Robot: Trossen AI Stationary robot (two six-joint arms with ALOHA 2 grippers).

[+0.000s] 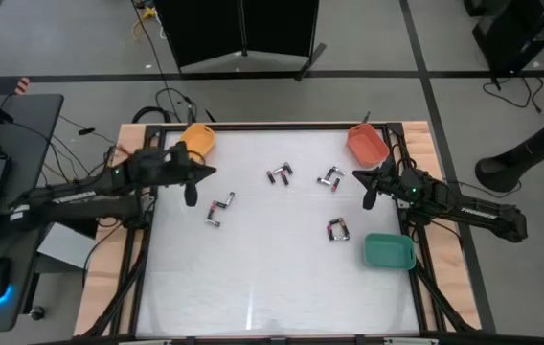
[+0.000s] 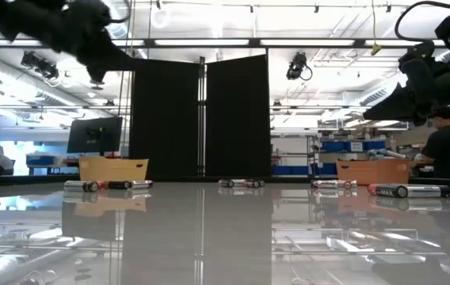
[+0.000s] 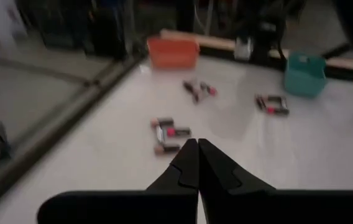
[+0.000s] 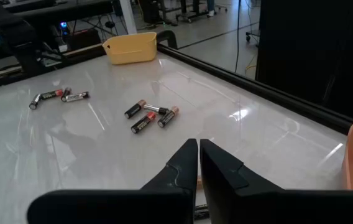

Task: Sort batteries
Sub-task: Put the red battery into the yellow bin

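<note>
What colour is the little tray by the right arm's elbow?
Green tray, a teal sort of green; the high view shows it best.

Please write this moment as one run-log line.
left gripper: shut, empty | right gripper: shut, empty | batteries: on table, none in trays

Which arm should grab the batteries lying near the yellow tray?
Left. The left tool hangs just beside that battery cluster, shut and empty. The right tool is across the table, near the orange tray.
</note>
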